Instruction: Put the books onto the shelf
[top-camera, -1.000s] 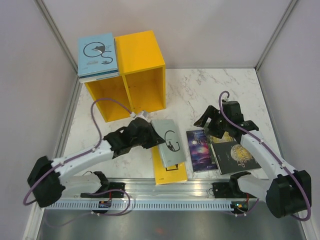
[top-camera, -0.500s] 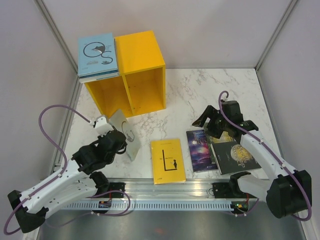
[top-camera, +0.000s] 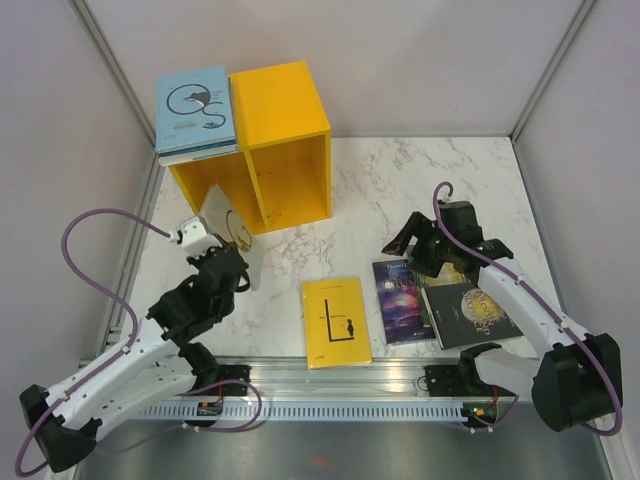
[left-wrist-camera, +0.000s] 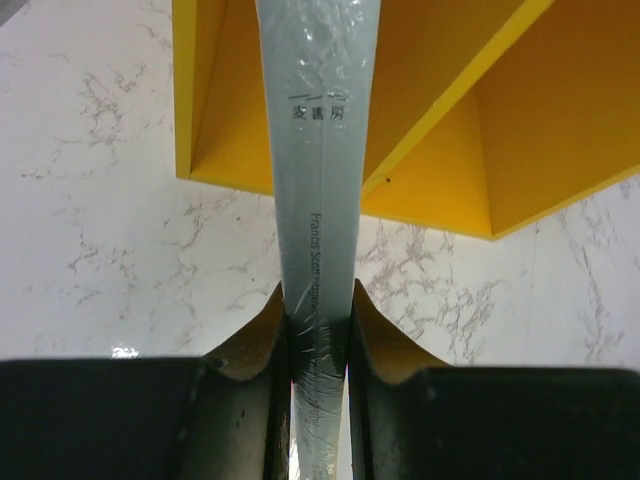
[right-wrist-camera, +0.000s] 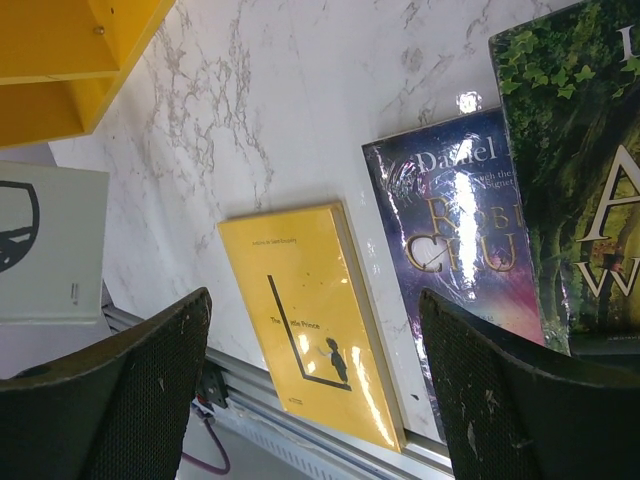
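Left gripper (left-wrist-camera: 318, 312): clamped on my grey book (left-wrist-camera: 318, 150), upright at shelf's (left-wrist-camera: 565, 130) left compartment.
Obstacle: divider (left-wrist-camera: 450, 97) just beside it.
Right gripper (right-wrist-camera: 315, 300): spread, empty, over yellow book (right-wrist-camera: 305, 335).

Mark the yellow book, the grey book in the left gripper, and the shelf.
yellow book (top-camera: 336, 322), top external view, middle of its cover.
grey book (left-wrist-camera: 318, 200), left wrist view, its spine.
shelf (top-camera: 282, 100), top external view, bare top panel.
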